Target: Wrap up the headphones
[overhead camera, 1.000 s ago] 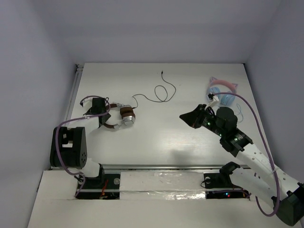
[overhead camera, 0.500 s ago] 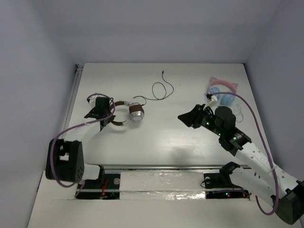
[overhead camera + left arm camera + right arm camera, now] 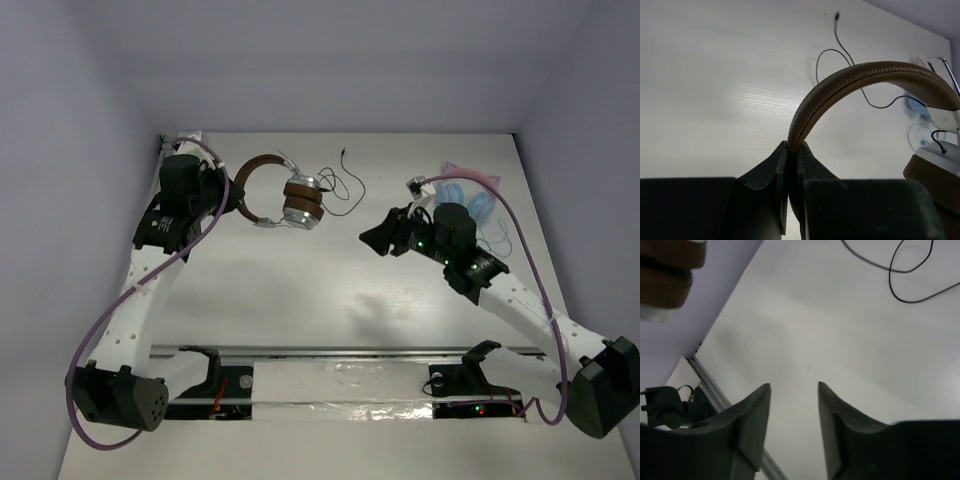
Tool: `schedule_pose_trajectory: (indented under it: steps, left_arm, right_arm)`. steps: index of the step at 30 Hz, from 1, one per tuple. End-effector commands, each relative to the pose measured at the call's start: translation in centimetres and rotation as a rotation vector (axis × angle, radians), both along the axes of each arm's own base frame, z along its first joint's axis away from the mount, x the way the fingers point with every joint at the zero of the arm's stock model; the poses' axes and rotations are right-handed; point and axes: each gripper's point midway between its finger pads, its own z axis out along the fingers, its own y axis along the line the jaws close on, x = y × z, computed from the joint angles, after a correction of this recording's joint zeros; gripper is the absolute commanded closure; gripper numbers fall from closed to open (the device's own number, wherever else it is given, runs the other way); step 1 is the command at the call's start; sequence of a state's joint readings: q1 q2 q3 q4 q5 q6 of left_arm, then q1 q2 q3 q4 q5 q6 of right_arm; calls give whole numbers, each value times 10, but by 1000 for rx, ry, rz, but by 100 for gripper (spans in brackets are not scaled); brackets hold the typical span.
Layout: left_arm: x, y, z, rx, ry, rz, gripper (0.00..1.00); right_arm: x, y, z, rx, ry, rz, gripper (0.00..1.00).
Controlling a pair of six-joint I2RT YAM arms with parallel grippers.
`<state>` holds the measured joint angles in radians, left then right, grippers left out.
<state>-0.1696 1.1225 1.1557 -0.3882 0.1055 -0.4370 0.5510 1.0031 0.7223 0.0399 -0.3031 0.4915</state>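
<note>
The headphones (image 3: pixel 285 195) with brown headband and silver ear cups hang in the air over the far left of the table. My left gripper (image 3: pixel 233 197) is shut on the brown headband (image 3: pixel 850 82). The ear cups (image 3: pixel 302 200) hang to the right of the gripper, and one cup shows at the right edge of the left wrist view (image 3: pixel 935 167). The thin black cable (image 3: pixel 340 185) trails from the cups onto the table behind them; it also shows in the right wrist view (image 3: pixel 900 270). My right gripper (image 3: pixel 375 238) is open and empty, right of the headphones and apart from them (image 3: pixel 794 387).
Pink-and-blue cat-ear headphones (image 3: pixel 465 195) with a light blue cable lie at the far right, behind my right arm. A metal rail (image 3: pixel 330 352) runs along the table's near edge. Walls close in the left, far and right sides.
My left gripper has lifted the headphones off the table and carried them up and to the far right; the cable bunched closer. My right gripper has moved a little left.
</note>
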Motion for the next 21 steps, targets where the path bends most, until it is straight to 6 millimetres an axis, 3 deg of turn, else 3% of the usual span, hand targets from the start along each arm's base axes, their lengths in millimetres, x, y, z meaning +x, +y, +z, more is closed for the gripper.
schedule_pose_trajectory:
  steps: [1,4,6,10,16,21]
  left_arm:
    - [-21,-23,38,-59,-56,-142,100]
    - [-29,-28,47,-64,-69,-185,100]
    - [-34,-31,54,-75,-86,-208,100]
    - [-48,-40,73,-100,-128,-262,100]
    - [-60,-45,95,-124,-179,-306,100]
    - [-67,-47,105,-130,-205,-329,100]
  right_arm:
    - [19,12,40,-11,-208,45,45]
    - [35,14,41,-47,-282,25,32]
    - [41,21,40,-64,-308,54,31]
    - [61,35,16,-100,-269,77,30]
    - [58,56,13,-62,-292,194,29]
    - [73,66,6,-60,-296,199,30]
